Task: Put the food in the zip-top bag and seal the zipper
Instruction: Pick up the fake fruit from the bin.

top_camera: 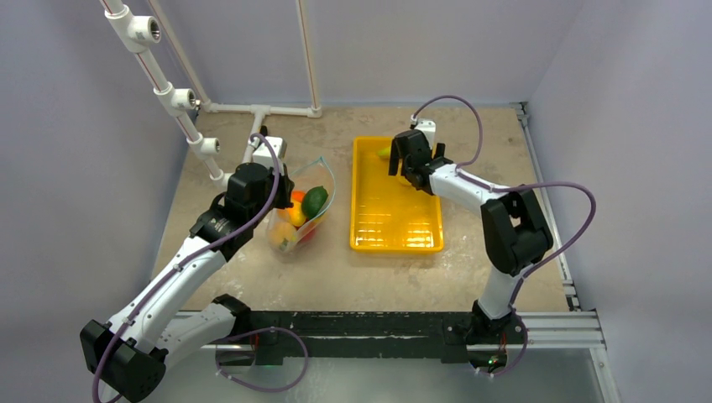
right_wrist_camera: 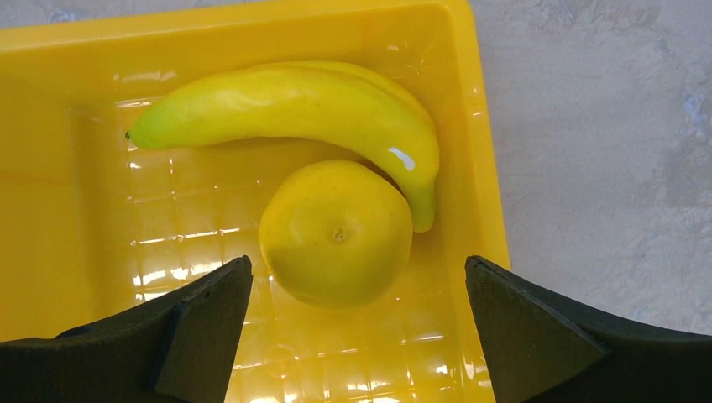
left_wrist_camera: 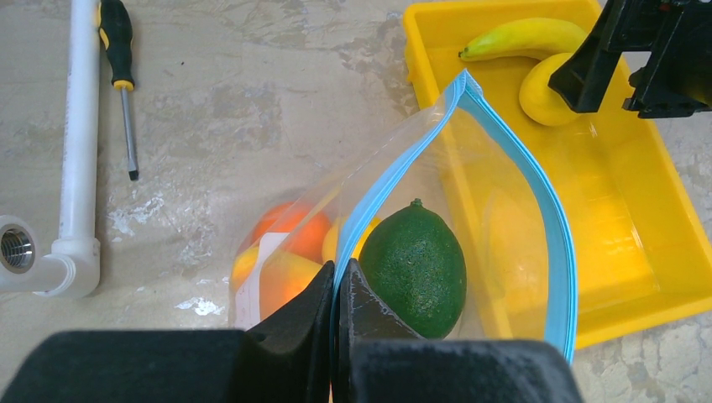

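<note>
The clear zip-top bag (left_wrist_camera: 495, 235) stands open beside the yellow tray, its teal-blue zipper (left_wrist_camera: 550, 227) gaping in a loop. Inside lie a dark green fruit (left_wrist_camera: 416, 269), an orange piece (left_wrist_camera: 290, 231) and a peach piece (left_wrist_camera: 281, 281). My left gripper (left_wrist_camera: 337, 273) is shut on the zipper's near edge, holding the mouth up; from above it shows at the bag (top_camera: 312, 189). A yellow banana (right_wrist_camera: 285, 105) and a lemon (right_wrist_camera: 336, 231) rest in the tray's far corner. My right gripper (right_wrist_camera: 359, 277) hangs open just short of the lemon, touching nothing.
The yellow tray (top_camera: 395, 235) sits mid-table, right of the bag. A white pipe frame (top_camera: 180, 105) runs along the left and back. A screwdriver (left_wrist_camera: 122, 71) lies by the pipe (left_wrist_camera: 80, 134). The table's right edge has a metal rail (top_camera: 546, 210).
</note>
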